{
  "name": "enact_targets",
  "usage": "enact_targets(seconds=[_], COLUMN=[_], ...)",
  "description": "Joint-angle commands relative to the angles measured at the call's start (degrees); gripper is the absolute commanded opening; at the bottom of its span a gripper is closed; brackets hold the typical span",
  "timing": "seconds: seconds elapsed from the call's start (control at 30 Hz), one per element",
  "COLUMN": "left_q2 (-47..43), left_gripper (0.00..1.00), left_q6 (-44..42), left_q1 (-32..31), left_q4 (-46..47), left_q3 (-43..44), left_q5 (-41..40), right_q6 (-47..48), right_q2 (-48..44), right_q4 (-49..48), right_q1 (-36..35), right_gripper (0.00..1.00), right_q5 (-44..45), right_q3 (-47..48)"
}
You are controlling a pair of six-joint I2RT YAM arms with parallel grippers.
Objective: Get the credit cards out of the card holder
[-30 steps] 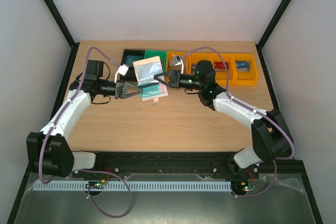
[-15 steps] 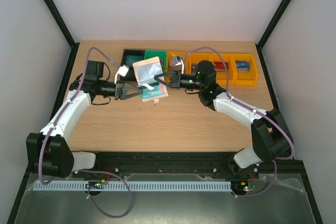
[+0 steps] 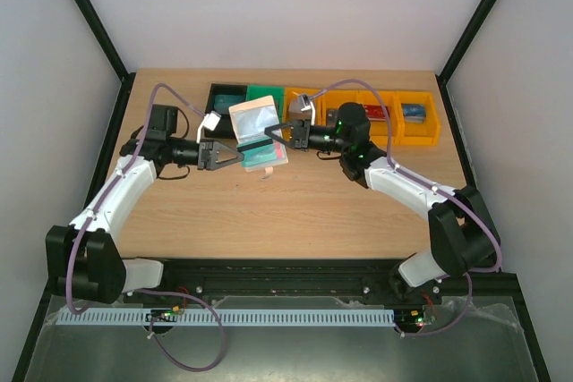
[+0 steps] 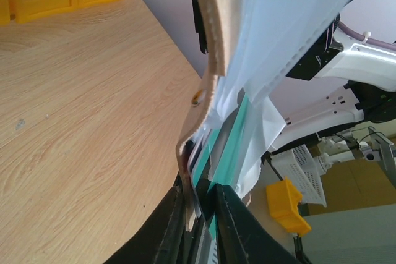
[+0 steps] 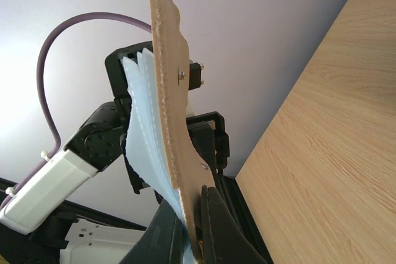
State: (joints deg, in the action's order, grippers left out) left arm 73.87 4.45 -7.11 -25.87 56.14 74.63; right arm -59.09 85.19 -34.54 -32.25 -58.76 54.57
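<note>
Right claw (image 5: 189, 214) clamps top flap of tan folding card holder (image 3: 255, 123); left claw (image 4: 201, 211) pinches its lower edge. Extraction step: you need teal plastic card (image 4: 228, 156) pinched alone, then pulled out.

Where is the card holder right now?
In the top view the card holder stands open left of centre, pinched between the left gripper and the right gripper, just in front of the green bin.
</note>
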Motion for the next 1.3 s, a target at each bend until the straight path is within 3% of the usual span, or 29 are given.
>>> enact_targets(seconds=[0.0, 0.1, 0.47, 0.67, 0.83, 1.07, 1.17, 1.27], left_q2=[-0.8, -1.1, -1.5, -1.3, -1.2, -1.4, -1.4, -1.6], left_gripper=[0.13, 0.03, 0.03, 0.02, 0.18, 0.18, 0.27, 0.29], left_q6=[0.6, 0.3, -1.7, 2.4, 2.9, 4.7, 4.5, 4.4], left_q1=[0.3, 0.7, 1.5, -0.6, -0.8, -0.4, 0.4, 1.4], left_q4=[0.6, 0.2, -1.3, 2.2, 2.7, 3.5, 3.1, 2.8], left_q3=[0.3, 0.3, -0.2, -0.6, -0.3, 0.0, 0.6, 1.0], left_q5=[-0.1, 0.4, 1.4, 0.4, -0.3, -1.9, -1.8, -2.0], right_q6=[1.1, 1.4, 4.7, 7.9, 7.5, 7.4, 8.2, 8.5], right_q2=[-1.5, -1.5, -1.7, -0.5, 0.0, 0.3, 0.2, 0.3], right_q4=[-1.2, -0.8, 4.9, 8.7, 8.3, 8.2, 8.8, 9.5], right_q1=[0.1, 0.1, 1.0, -1.9, -2.1, -2.1, -2.1, -2.1], right_gripper=[0.02, 0.02, 0.02, 0.02, 0.02, 0.02, 0.02, 0.02], right_q5=[-0.7, -0.6, 0.2, 1.4, 1.6, 1.3, 1.4, 1.4], right_q3=[0.5, 0.6, 2.2, 3.8, 4.2, 4.2, 4.1, 4.3])
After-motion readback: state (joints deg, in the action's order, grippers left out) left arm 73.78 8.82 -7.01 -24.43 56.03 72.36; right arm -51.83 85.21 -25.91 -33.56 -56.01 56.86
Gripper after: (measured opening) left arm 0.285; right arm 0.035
